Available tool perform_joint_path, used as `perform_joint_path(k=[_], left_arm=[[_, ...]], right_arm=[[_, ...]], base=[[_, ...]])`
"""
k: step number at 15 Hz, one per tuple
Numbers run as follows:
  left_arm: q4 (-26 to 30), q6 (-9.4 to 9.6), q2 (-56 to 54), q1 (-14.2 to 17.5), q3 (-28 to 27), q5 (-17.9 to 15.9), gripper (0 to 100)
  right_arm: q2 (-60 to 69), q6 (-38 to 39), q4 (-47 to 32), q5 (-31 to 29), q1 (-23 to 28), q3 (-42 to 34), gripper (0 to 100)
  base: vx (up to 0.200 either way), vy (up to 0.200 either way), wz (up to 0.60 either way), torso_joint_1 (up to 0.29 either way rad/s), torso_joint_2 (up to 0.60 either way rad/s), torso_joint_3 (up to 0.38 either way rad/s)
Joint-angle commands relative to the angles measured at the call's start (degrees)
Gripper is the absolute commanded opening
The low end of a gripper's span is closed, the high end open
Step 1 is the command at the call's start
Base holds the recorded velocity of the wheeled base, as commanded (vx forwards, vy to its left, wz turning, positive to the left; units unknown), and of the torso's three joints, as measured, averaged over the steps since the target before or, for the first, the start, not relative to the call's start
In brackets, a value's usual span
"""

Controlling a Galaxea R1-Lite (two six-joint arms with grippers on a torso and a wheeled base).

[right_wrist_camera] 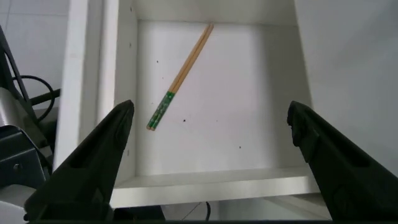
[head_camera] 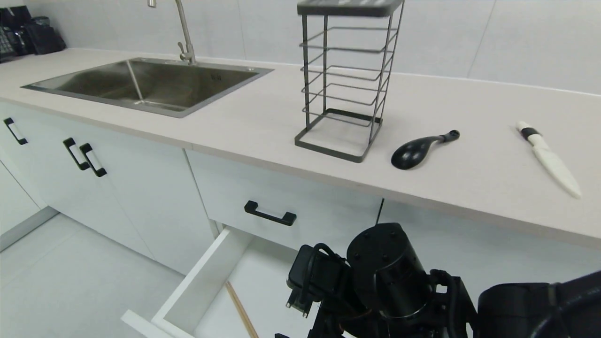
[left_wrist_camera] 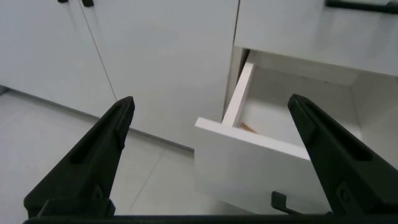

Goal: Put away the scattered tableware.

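Tableware: spoon [head_camera: 418, 151] and knife [head_camera: 549, 159] on counter [head_camera: 263, 117], at 12 to 2 o'clock from right gripper [right_wrist_camera: 209, 109], which hangs over drawer [head_camera: 202, 277], spread wide, empty; left gripper [left_wrist_camera: 209, 102] likewise. Spoon handle points 2 o'clock. Right arm probably nearer.

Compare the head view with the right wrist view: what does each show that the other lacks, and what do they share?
Head view adds a glossy black spoon, a white knife with a black band, a dark wire rack and a steel sink. Right wrist view adds the open right gripper and the wooden chopsticks' green ends. Shared: the open white drawer holding those chopsticks.
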State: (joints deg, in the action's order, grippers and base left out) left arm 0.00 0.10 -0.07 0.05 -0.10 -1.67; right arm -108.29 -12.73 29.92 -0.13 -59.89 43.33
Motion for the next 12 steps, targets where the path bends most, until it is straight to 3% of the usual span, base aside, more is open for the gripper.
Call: perform_joint_path(k=[1,6,9,12], left_arm=[[0.00,-0.01,0.07,0.04,0.01,0.00,100],[0.00,-0.01,0.07,0.04,0.01,0.00,100],[0.00,-0.01,0.07,0.04,0.01,0.00,100],[0.00,-0.01,0.07,0.04,0.01,0.00,100]], right_arm=[[1.06,-0.02,-0.12,0.05,-0.40,-0.26,100],[1.68,-0.02,-0.30,0.05,-1.02,-0.35,100],[1.85,-0.02,-2.76,0.05,-1.02,0.18,100],[2.38,-0.02,-6.27,0.13,-1.63,1.06,100]], base=[[0.000,0.000,0.00,0.183,-0.73,-0.129],[0.000,0.000,0.00,0.208,-0.49,-0.197],[0.000,0.000,0.00,0.084,-0.47,-0.222],[0.000,0.000,0.00,0.393,-0.49,-0.234]])
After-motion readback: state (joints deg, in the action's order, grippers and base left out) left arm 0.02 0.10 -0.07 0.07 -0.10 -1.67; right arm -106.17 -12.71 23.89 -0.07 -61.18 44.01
